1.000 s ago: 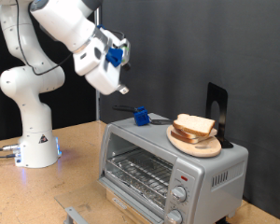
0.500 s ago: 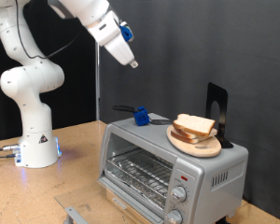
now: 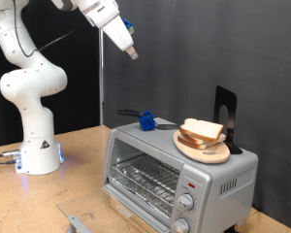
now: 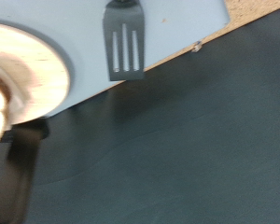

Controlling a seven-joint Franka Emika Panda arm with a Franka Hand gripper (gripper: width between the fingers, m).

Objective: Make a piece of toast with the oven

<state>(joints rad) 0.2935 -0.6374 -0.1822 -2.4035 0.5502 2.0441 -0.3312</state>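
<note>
Task judged barely started. The pale tan bread slice [image 3: 202,130] lies on the round wooden plate [image 3: 210,153] on top of the boxy silver-grey toaster oven [image 3: 220,180], towards the exterior view's right. Its wire rack [image 3: 143,176] carries nothing visible. The claw [image 3: 132,53] hangs high at upper left, well apart; whether clenched or released cannot be told. A slotted black spatula [image 4: 122,42] lies on the oven top.

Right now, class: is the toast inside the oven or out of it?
Out: the piece of toast lies on a wooden plate atop the oven.
</note>
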